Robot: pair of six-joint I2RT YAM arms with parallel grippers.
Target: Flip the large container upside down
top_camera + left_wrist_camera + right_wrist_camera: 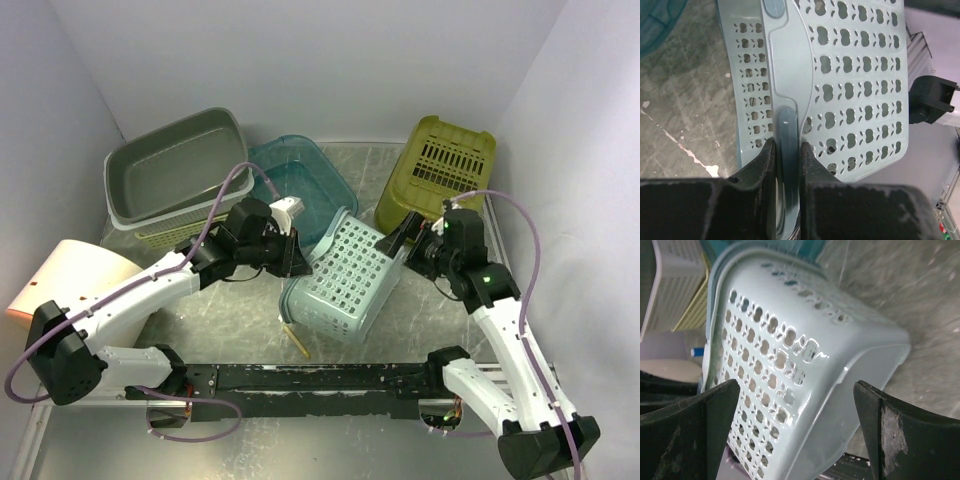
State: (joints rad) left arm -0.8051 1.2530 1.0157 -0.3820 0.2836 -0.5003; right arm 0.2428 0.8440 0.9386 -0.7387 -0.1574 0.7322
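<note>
1 large container (345,275) lies tipped on its side on worktop (420,322), in front of teal tub (300,180). Left tool (788,150) pinches its rim; right tool (398,237) spread wide beside its base.

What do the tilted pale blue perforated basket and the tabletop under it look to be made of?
The pale blue basket looks like moulded plastic: smooth and slightly glossy, with bright highlights on its rounded corner and rows of uniform punched holes. The tabletop is a hard grey surface, veined like marble, with a dull sheen. Whether it is stone, laminate or a printed film cannot be told.
</note>
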